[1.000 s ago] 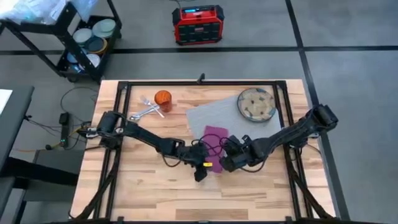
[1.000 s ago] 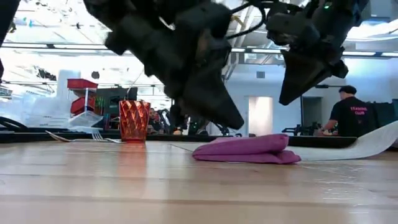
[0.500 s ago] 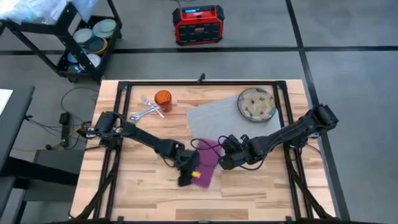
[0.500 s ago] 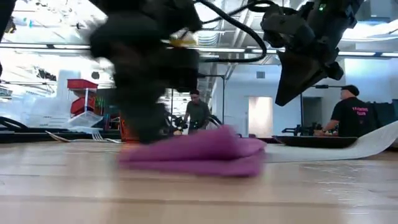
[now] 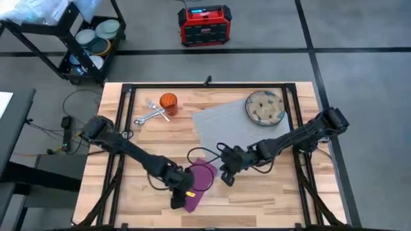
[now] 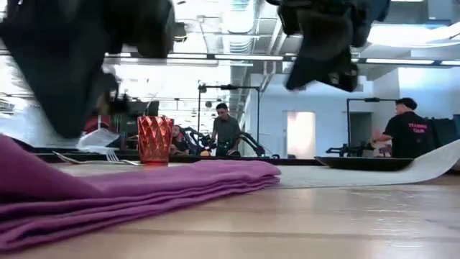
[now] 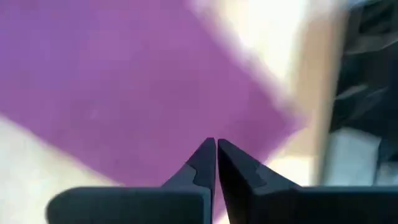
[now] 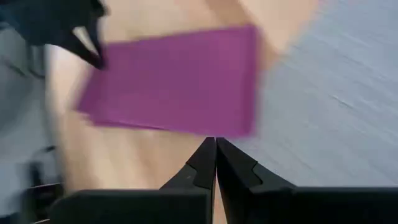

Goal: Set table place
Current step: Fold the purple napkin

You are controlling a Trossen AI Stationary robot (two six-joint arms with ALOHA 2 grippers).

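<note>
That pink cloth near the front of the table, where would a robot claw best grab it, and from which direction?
Probably at a free corner or edge of the magenta napkin, coming straight down from above. It lies flat and folded on the wooden table, so its thin layered edge is the only part to pinch. The left gripper sits at its near end; the right gripper is beside it.

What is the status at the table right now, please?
Left pincer shut, at napkin's near end. Right pincer shut, empty, beside napkin. Napkin off the mat, on bare table. Nothing in the way.
</note>
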